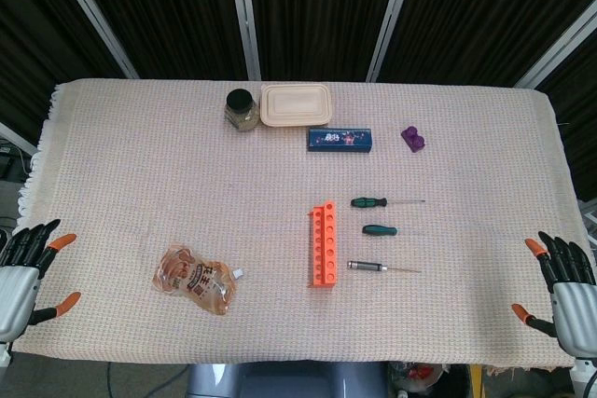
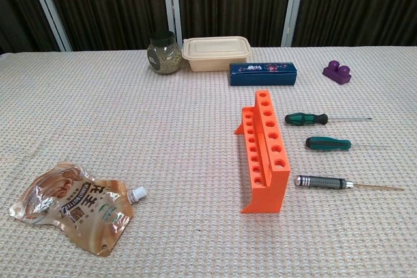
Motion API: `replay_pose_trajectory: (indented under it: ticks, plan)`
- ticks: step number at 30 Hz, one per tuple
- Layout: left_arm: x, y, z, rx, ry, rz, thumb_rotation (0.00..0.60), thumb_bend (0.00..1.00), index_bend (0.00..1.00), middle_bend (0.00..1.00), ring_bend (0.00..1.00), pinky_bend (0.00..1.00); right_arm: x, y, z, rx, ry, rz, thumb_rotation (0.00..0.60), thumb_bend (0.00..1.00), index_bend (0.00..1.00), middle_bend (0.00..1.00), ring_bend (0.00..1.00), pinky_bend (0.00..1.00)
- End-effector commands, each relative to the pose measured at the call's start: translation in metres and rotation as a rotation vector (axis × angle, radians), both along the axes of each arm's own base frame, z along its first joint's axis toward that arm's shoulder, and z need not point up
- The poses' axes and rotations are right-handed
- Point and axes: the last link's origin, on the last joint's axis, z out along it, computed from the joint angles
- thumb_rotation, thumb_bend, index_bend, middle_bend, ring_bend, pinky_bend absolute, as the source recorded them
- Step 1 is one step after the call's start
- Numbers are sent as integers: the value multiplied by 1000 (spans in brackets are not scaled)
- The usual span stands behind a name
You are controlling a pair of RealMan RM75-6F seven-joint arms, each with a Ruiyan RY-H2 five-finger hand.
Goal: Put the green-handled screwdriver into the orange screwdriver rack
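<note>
The orange screwdriver rack (image 1: 324,244) (image 2: 265,151) stands upright near the table's middle, its row of holes facing up and all of them vacant. To its right lie three tools side by side, shafts pointing right: a green-and-black-handled screwdriver (image 1: 370,201) (image 2: 306,119), a solid green-handled screwdriver (image 1: 380,230) (image 2: 328,143), and a metal-handled one (image 1: 368,267) (image 2: 324,182). My left hand (image 1: 23,267) hovers at the near left corner, fingers spread and holding nothing. My right hand (image 1: 564,281) hovers at the near right corner, likewise spread and holding nothing. Neither hand shows in the chest view.
Along the far side stand a glass jar (image 1: 242,109), a cream lidded box (image 1: 297,104), a blue carton (image 1: 340,140) and a purple block (image 1: 413,139). A foil pouch (image 1: 196,279) lies near left. The woven cloth (image 1: 140,174) covers the table.
</note>
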Motion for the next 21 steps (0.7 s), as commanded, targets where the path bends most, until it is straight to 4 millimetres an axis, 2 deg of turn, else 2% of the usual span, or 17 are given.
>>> replay_pose_trajectory:
  ticks: [1,10,17,21]
  plan:
    - [1,6,-5,-5,4,1,600,188,185,29,0,0,0,-4,-1,0,-5,-6,600,67,145,65,0,0]
    - [9,20,-10,-3,-11,-12,600,191,187,35,0,0,5,-12,2,-36,-28,4,600,85,178,70,0,0]
    - [13,19,-2,22,-21,-36,600,192,187,36,0,0,9,-10,5,-37,-19,27,600,108,192,84,0,0]
    - [13,19,2,32,-20,-47,600,190,189,37,0,0,17,-15,2,-23,-9,66,600,133,221,96,0,0]
